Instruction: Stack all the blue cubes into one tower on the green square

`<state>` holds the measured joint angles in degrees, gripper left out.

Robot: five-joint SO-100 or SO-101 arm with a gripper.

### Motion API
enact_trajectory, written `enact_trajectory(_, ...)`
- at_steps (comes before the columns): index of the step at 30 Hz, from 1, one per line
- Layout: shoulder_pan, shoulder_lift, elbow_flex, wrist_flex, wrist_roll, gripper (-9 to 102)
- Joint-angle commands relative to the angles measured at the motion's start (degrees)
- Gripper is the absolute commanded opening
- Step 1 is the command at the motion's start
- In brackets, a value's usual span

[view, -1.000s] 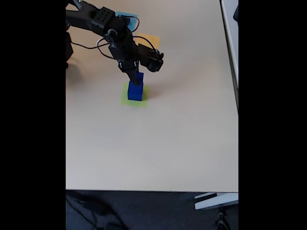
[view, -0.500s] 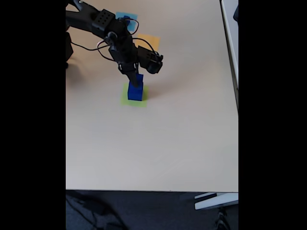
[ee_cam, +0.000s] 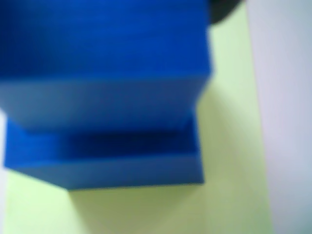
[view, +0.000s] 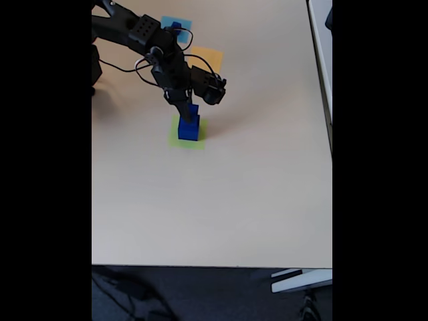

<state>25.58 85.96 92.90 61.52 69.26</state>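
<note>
Medium cube (view: 192, 110) now lower, sits on large cube (view: 189, 129) on green square (view: 175, 140); fingers (view: 188, 115) around it, can't tell grip. Small cube (view: 176, 27) next.

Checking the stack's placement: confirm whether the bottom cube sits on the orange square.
No, in the fixed view the bottom cube sits on the green square; the orange square lies apart.

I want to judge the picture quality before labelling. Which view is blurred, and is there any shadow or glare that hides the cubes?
Wrist view: very close and out of focus; the blue cubes have soft edges, with a dark shadow band at the step between them, over the green square. Fixed view: sharper but distant; even daylight on the table, no glare, black bars at both sides; the gripper partly covers the tower.
</note>
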Motion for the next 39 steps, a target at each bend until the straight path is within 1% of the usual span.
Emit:
enact_trajectory(1, -0.4, 2.8, -0.4, -1.0, -0.2, 3)
enact_trajectory(10, -0.3, 2.9, -0.4, -1.1, -0.3, 8)
enact_trajectory(15, -0.4, 2.9, -0.4, -1.1, -0.4, 13)
enact_trajectory(24, -0.6, 3.1, 1.3, -3.7, -0.8, 20)
enact_trajectory(33, -0.8, 3.3, 1.7, -3.8, -0.7, 22)
enact_trajectory(39, -1.1, 3.3, 2.7, -5.4, -1.1, 28)
